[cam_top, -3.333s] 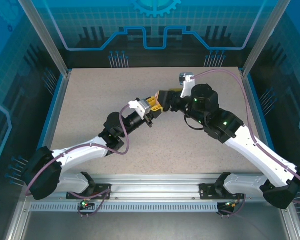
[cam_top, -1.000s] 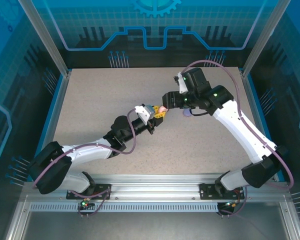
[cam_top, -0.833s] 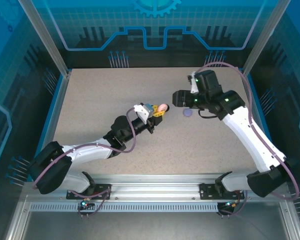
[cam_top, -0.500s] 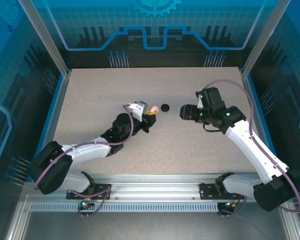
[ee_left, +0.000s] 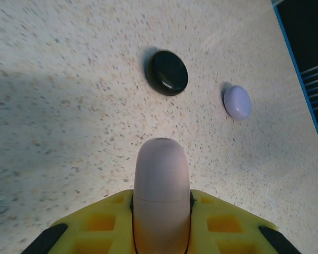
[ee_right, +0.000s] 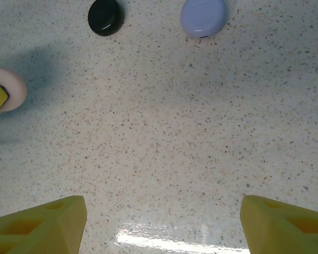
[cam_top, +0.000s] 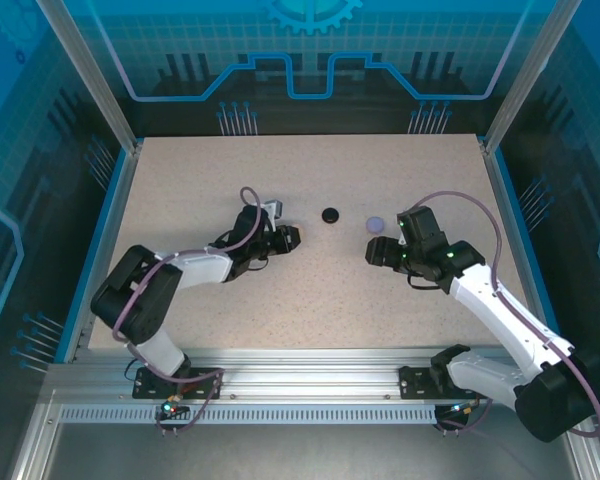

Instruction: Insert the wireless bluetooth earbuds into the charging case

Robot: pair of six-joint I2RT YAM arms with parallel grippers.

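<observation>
Speckled beige laminate formed the table (cam_top: 180,180), enclosed by blue translucent panels on an aluminium frame. Two white-and-black jointed arms reached over it from the near edge: the left arm (cam_top: 195,268) lay low and folded inward, and the right arm (cam_top: 500,300) extended toward the centre. The left gripper (cam_top: 288,237) was closed on a pale pink rounded plastic charging case (ee_left: 161,185), which was clamped between the yellow jaws with its far end projecting forward. A faint seam crossed the case near the jaw line. Whether it touched the table could not be told. The right gripper (cam_top: 373,251) stood with its yellow fingers wide apart and nothing between them, pointing toward the pink case and well apart from it. Farther back on the table rested a lavender oval plastic case (cam_top: 377,224) and, beside it toward the left arm, a glossy black round plastic case (cam_top: 330,215). Both were shut and apart from each other. Whether earbuds already sat inside any case could not be told. The step in hand was assessed as presenting the pink case for opening. Recommended practice was to hold the case level and firm by its lower shell so that the grip did not pin the lid. The right fingers should approach the seam squarely and slowly. The approach path should pass clear of the two resting cases.
</observation>
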